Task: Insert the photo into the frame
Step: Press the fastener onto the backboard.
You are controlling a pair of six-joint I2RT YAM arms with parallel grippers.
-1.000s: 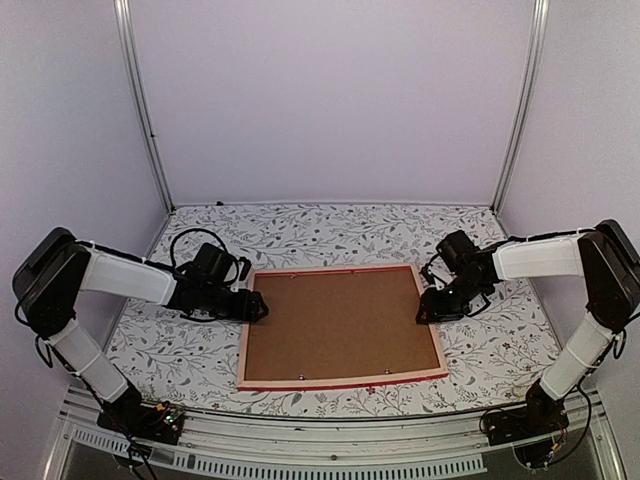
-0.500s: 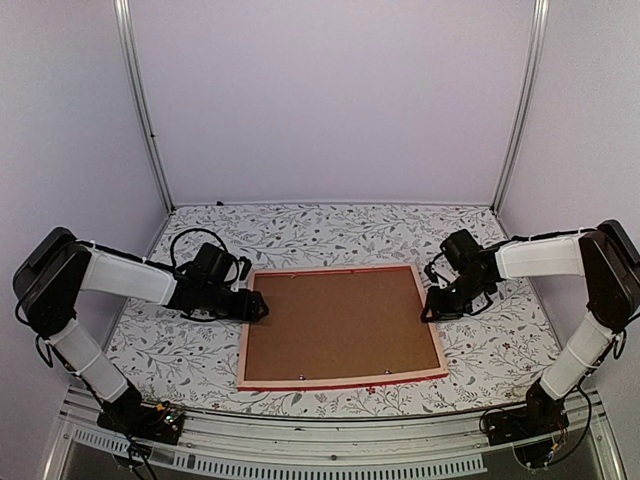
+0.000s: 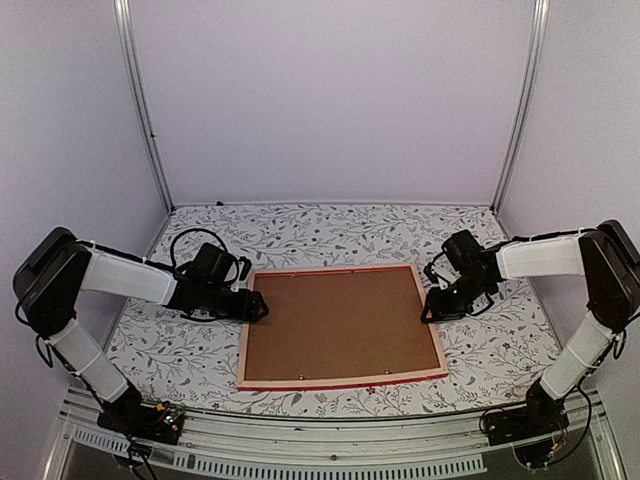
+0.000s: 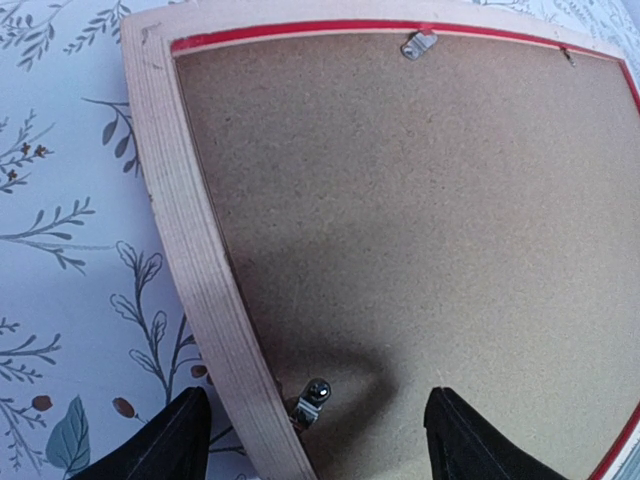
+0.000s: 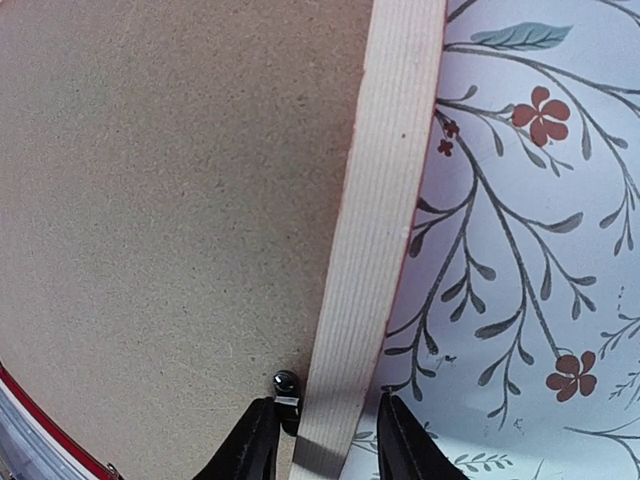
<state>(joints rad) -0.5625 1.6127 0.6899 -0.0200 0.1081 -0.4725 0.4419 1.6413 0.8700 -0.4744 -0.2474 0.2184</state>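
Frame (image 3: 243, 350): unmoved | right gripper (image 3: 430, 311): astride its edge, barely shifted

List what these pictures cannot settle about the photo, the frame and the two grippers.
Photo: in no view; only the backing board shows inside the frame, which lies face down.
Frame's front: turned downward, every view.
Right gripper: whether its jaws pinch the rail; the right wrist view's bottom edge crops them.
Left gripper: no such doubt, jaw tips show wide apart, left wrist view.

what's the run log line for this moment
frame face down, backing board in | left pincer open over left rail | right pincer straddling right rail | photo not visible
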